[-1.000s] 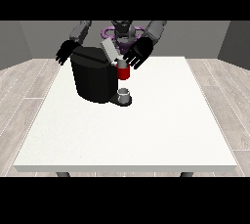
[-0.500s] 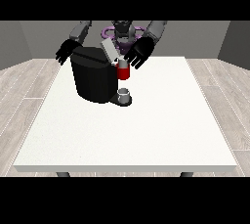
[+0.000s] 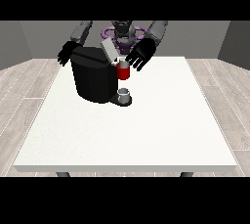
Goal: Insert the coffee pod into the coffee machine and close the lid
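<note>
Little has changed over the last second: the hand at the view's right has drawn a little away from the pod, so the task looks to be advancing. The hand at the view's right (image 3: 140,55) hovers with fingers spread wide, holding nothing, just beside the coffee machine's (image 3: 93,78) red pod holder (image 3: 124,71). The hand at the view's left (image 3: 65,53) hangs behind the machine; its fingers show, hanging downward. The lid (image 3: 109,51) stands raised. The pale grey pod shows, sticking up out of the red holder; a small cup (image 3: 124,93) sits underneath.
</note>
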`<state>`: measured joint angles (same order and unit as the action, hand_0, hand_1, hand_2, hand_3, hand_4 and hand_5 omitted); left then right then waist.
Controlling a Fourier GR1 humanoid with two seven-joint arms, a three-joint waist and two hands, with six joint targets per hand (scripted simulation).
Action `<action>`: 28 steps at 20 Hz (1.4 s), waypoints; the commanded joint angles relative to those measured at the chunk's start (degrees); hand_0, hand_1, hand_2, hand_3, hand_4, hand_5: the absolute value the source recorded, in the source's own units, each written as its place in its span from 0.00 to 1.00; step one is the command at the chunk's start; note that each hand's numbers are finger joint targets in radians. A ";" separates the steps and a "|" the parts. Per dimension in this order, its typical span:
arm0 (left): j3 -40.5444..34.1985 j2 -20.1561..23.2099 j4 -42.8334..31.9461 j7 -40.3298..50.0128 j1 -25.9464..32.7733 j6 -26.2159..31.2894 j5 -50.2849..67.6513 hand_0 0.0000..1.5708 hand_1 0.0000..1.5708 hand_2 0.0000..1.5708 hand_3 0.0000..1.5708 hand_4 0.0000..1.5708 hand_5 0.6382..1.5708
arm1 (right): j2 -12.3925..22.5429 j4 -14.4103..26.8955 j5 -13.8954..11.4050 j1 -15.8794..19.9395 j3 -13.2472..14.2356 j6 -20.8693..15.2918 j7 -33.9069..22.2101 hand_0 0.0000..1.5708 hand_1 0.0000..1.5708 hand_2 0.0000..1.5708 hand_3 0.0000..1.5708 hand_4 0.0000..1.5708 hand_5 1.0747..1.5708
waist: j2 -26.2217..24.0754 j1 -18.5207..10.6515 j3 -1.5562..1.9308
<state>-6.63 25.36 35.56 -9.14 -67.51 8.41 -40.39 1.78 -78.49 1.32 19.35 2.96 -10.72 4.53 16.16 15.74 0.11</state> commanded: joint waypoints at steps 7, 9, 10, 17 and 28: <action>2.90 0.94 -1.92 -0.72 1.15 4.60 -2.99 0.00 0.00 0.00 0.00 0.00 1.00 | 0.42 -0.60 0.22 0.29 -0.10 -0.20 -4.11 0.00 0.00 0.00 0.00 0.22 1.00 | -1.88 0.25 -0.11; 3.27 0.91 0.00 -0.90 1.17 3.05 -3.80 0.00 0.00 0.00 0.00 0.00 1.00 | -0.03 1.78 1.13 -1.89 1.00 0.79 1.96 0.00 0.00 0.00 0.00 0.24 1.00 | -1.66 -0.54 -0.09; 3.02 -0.39 -0.56 -1.55 2.92 2.47 -3.34 0.00 0.00 0.00 0.00 0.00 1.00 | 0.85 0.32 0.66 -2.39 0.68 0.92 0.32 0.00 0.00 0.00 0.00 0.24 1.00 | -2.78 -0.16 -0.11; 3.17 -0.98 1.24 -1.00 2.59 4.39 -3.48 0.00 0.00 0.00 0.00 0.00 1.00 | 0.01 3.18 1.69 -2.25 1.99 0.52 2.63 0.00 0.00 0.00 0.00 0.27 1.00 | -4.78 -3.17 -0.09; -6.59 -6.83 0.39 0.59 10.73 3.97 7.28 0.00 0.00 0.00 0.00 0.00 1.00 | 0.58 -0.51 3.50 -11.10 1.23 3.70 1.97 0.00 0.00 0.00 0.00 0.28 1.00 | -16.58 -5.70 -0.16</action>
<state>-7.81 21.16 36.42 -9.07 -59.37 13.10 -38.93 2.06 -77.85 4.05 10.22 4.14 -8.18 5.98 3.24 11.44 0.01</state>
